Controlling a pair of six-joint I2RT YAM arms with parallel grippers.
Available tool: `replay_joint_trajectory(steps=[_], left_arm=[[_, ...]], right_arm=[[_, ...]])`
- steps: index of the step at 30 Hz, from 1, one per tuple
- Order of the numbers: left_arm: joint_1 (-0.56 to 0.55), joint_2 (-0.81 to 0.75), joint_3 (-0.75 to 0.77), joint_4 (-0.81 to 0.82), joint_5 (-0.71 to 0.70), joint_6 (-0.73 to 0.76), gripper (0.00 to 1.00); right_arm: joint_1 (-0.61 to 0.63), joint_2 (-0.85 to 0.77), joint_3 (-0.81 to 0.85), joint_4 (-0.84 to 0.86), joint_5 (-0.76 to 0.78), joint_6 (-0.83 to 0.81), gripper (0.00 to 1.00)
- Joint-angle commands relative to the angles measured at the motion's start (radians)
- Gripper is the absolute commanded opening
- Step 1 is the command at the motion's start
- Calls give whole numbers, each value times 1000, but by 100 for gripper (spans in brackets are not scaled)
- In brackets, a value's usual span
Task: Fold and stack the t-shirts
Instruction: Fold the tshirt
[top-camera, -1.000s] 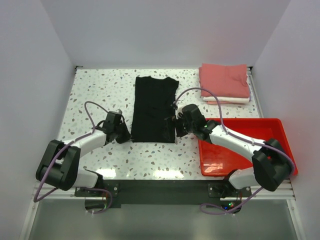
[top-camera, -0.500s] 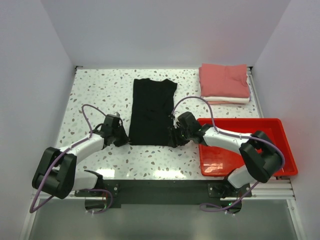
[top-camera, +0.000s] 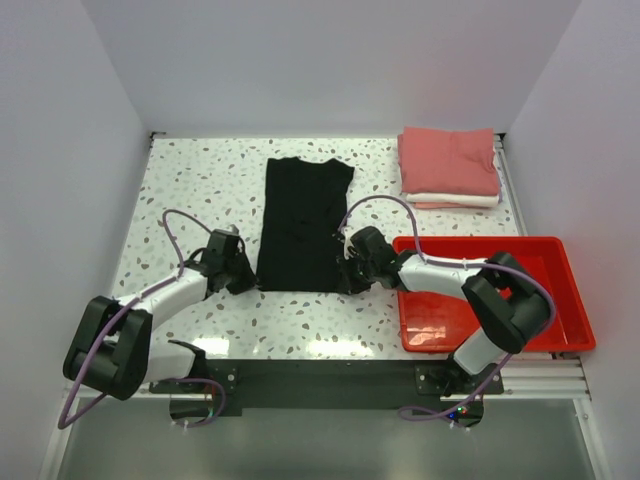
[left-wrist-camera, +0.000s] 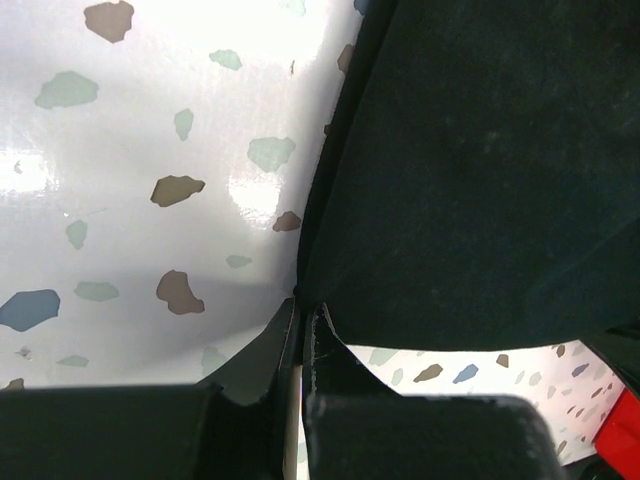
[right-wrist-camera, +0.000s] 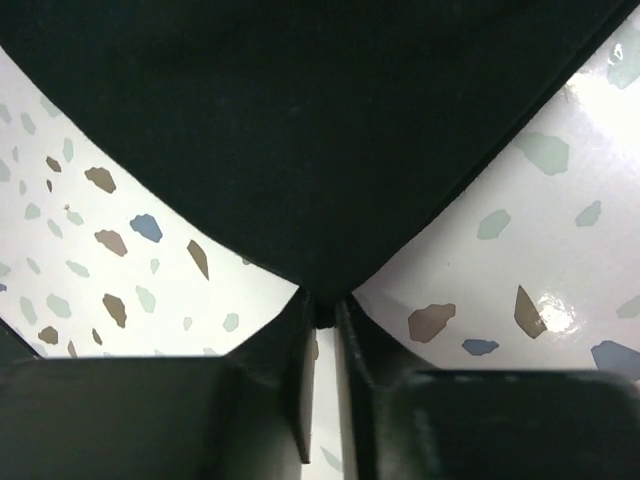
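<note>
A: Black shirt (top-camera: 303, 225), where?
B: Flat on table (top-camera: 190, 180), mid-table, a bit toward 12. Folded into a long narrow strip, running 12 to 6.

A: L gripper (top-camera: 248, 283)?
B: Down low at the strip's 7 o'clock corner. On L wrist cam, fingers (left-wrist-camera: 345, 375) almost together, clenched on that corner, cloth tip pinched in the slit btwn them. Rest of the cloth spread away toward 1 in that view.

A: R gripper (top-camera: 344, 282)?
B: Same on the other side, at the 5 o'clock corner. On R wrist cam, fingers (right-wrist-camera: 375, 350) nipped onto the corner's point, cloth fanning out above toward 12. Speckled tabletop visible either side.

A: Both grasping, then?
B: Yep, one near corner each. Near edge stretched straight btwn them, lying on the table.

A: Other shirts?
B: Pink shirt (top-camera: 449, 160) folded, at 1 to 2 o'clock by the far R corner, sitting on top of white shirt (top-camera: 455, 199). Only the white one's near edge peeking out. Stack well apart from the black one.

A: Anything else?
B: Red tray (top-camera: 450, 325) at 4 o'clock, R arm reaching across its far L corner.
</note>
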Motion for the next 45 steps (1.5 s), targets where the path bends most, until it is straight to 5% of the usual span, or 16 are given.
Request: replay_joint_trajectory(steps=[1,3,13,19,25,35,45], left_arm=[[5,-19,-14,-54,-23,-10,0],[5,-37,-20,-74,-40,-24,0],[2,-443,-90,-375,-25,-118,0],[2,-704,63,-549,-70,-150,0],[2,-708,264,-687,-132,-122,0],[2,-712,473,-787,-215,-76,0],[2,-654,453,-700,-226,-69,0]], right_arm=[[8,14,-19,42,-33,2,11],[15,-2,-18,23,-52,8,0],[138,-270,-68,-222,-135,82,0],[146,-442,4,-440,-268,100,0],[144,-497,86,-541,-447,105,0],[144,-551,103,-471,-667,204,0],[141,-542,128,-492,-624,202,0]])
